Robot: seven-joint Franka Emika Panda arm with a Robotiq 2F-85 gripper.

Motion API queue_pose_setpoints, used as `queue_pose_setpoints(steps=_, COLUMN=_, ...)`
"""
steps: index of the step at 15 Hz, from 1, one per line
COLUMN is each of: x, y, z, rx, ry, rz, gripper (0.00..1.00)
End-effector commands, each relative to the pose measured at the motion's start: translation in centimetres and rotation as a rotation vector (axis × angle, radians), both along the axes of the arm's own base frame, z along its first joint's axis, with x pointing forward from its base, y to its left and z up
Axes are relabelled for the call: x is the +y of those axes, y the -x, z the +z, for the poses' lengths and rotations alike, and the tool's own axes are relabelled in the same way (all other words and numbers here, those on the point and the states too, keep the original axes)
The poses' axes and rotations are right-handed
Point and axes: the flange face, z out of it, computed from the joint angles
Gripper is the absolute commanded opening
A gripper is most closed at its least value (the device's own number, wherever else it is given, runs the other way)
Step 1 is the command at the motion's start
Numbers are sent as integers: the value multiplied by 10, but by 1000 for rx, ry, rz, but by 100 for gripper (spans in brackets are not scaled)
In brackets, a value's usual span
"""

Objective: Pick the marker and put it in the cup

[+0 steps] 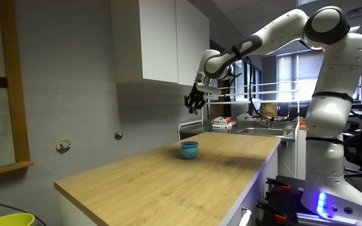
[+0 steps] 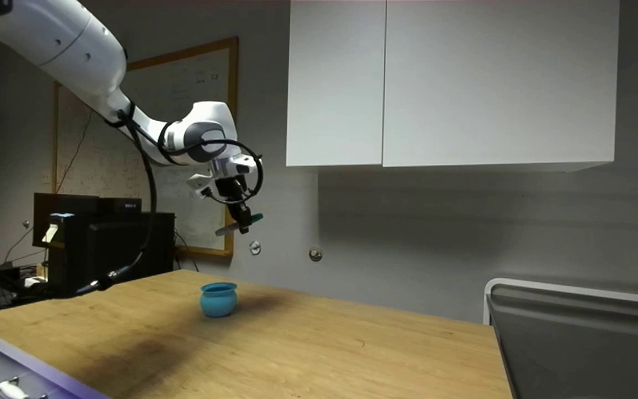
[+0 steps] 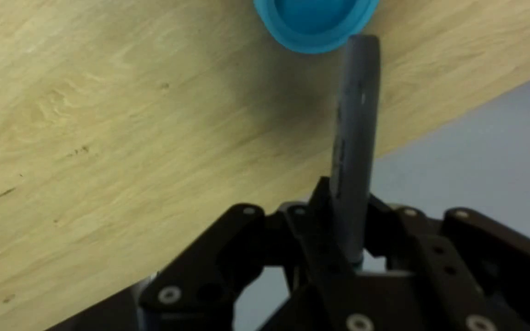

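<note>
My gripper (image 1: 195, 102) is shut on the marker (image 2: 228, 228) and holds it in the air above the wooden counter. The marker has a grey body and a green end, and sits slightly tilted from level across the fingertips. In the wrist view the marker's grey body (image 3: 357, 124) sticks out between the fingers (image 3: 347, 202), with its far end overlapping the cup's rim in the picture. The teal-blue cup (image 1: 189, 150) stands upright on the counter; it also shows in an exterior view (image 2: 219, 302) below the gripper. In the wrist view the cup (image 3: 308, 42) is cut off at the top edge.
The wooden counter (image 1: 156, 185) runs along a grey wall. White wall cabinets (image 2: 496, 83) hang above its back. A sink (image 1: 264, 131) and a small box (image 1: 222, 120) are beyond its far end. A yellow-green bin (image 1: 9, 220) is at the near end.
</note>
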Motion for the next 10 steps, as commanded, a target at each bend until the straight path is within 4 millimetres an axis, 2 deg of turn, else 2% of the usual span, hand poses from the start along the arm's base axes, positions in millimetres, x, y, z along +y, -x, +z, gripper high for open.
queue_pose_setpoints(steps=1, x=24, y=-16, z=-9, rx=-83, ry=56, rz=-26, gripper=4)
queue_pose_setpoints(steps=5, x=44, y=-28, z=-42, rx=-109, ry=140, rz=-20, gripper=4)
queue_pose_setpoints(steps=10, x=47, y=-34, z=-83, rx=-96, ry=243, rz=-38, gripper=4)
